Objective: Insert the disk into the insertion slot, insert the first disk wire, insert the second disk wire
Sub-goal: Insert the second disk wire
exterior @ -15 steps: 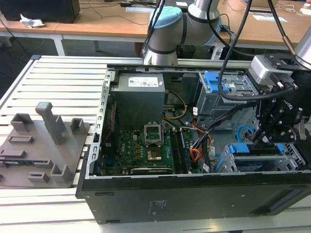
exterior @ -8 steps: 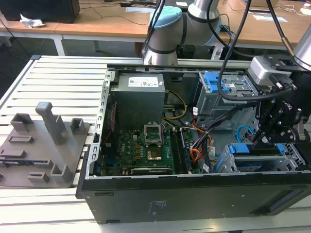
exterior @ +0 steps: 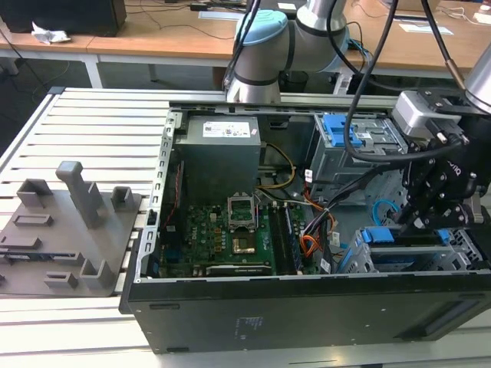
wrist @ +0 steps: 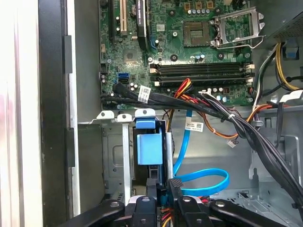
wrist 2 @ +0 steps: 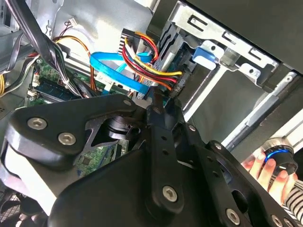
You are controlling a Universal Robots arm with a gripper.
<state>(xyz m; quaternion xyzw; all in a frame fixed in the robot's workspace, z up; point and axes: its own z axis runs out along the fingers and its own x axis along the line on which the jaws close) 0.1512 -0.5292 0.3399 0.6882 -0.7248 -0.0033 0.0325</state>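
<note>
- At the exterior view's right, inside the open computer case [exterior: 307, 307], the gripper [exterior: 418, 222] hangs low over the disk [exterior: 399, 234]. The disk's bright blue carrier lies flat in the insertion slot [exterior: 359, 259].
- Power supply [exterior: 219, 153] carries a white label [exterior: 222, 129]; its print is too small to read.
- Second wrist view: the fingers [wrist 2: 156, 106] sit close together on the end of the second disk wire [wrist 2: 111, 71], a smooth light-blue cable.
- Just beside it, the first disk wire [wrist 2: 142, 64] runs red-orange to a dark plug [wrist 2: 179, 81].
- A person's hand [wrist 2: 258, 163] rests on a blue-lit knob [wrist 2: 279, 158].
- First wrist view: a blue carrier tab [wrist: 149, 146] stands between the slot's grey walls [wrist: 112, 161]. The light-blue cable [wrist: 203, 182] loops and ends at the gripper [wrist: 164, 187].
- White tags [wrist: 193, 126] on the black cables are unreadable.
</note>
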